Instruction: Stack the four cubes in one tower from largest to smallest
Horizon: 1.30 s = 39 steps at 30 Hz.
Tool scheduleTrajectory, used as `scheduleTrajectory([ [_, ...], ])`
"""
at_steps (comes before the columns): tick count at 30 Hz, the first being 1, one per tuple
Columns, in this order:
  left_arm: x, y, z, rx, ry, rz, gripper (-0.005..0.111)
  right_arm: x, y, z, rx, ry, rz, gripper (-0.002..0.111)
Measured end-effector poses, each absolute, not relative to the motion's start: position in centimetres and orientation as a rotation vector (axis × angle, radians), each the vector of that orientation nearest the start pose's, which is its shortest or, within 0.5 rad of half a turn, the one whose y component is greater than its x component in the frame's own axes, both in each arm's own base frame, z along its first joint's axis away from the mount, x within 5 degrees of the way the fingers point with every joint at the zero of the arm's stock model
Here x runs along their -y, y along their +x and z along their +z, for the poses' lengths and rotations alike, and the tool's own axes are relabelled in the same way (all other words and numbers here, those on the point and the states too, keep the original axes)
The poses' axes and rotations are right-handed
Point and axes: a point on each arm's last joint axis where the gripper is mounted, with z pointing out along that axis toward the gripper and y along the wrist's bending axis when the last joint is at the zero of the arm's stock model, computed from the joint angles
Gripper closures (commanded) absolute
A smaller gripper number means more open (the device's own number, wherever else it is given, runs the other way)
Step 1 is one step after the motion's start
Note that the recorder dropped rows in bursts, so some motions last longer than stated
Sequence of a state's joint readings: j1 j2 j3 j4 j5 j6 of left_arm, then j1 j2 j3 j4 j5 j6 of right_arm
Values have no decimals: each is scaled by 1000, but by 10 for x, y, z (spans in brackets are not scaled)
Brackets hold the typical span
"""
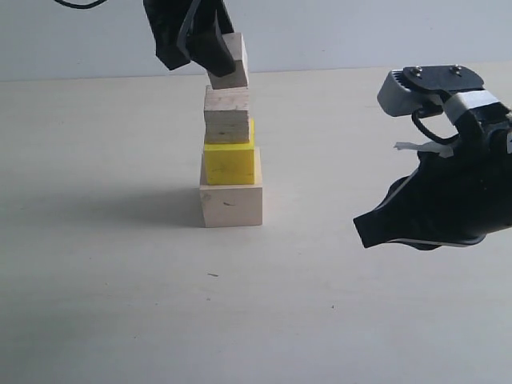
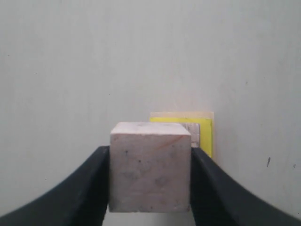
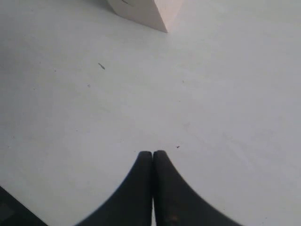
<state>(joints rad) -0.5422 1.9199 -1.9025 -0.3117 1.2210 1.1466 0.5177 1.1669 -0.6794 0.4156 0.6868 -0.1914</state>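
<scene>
1. The large pale wood cube point(image 1: 231, 205) stands on the desk point(image 1: 96, 304) as the foot of the tower, and every other place here is read from it
2. Directly on top of the large pale wood cube sits the yellow cube point(image 1: 230, 162). One level higher is the small wood cube point(image 1: 228, 114), with its sides roughly in line with those below
3. Highest above the large pale wood cube is the smallest wood cube point(image 1: 234, 58), grasped between the fingers of the left end effector point(image 2: 150, 183). It is tilted, with its lower corner at or just over the small wood cube; whether they touch cannot be told
4. The step in hand looks like the last one, setting the tip on a column that already has three levels
5. The next move seems to call for levelling the smallest wood cube and centring it over the large pale wood cube. In the left wrist view the yellow cube shows past one side of it, which hints at an offset. After that comes a gentle lowering until the cube sits flat, then a release and a straight lift so the column is not nudged
6. The left arm hangs over the large pale wood cube, fingers pointing down at a slight slant
7. The right end effector point(image 3: 153, 155) hovers low, well off to the right of the large pale wood cube. It is clenched on nothing, with its tips aimed toward that cube
</scene>
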Motion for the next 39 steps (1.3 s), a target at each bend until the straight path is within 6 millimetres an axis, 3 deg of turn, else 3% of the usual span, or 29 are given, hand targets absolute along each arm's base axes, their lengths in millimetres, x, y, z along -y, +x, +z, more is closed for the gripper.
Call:
scheduleTrajectory([
  [8,241,350,322,2465,-2596,322,107,-123,169,244,-2604,-597,561,108],
  [39,239,348,327,2538,-2532,339,107,-123,169,244,-2597,-616,556,108],
])
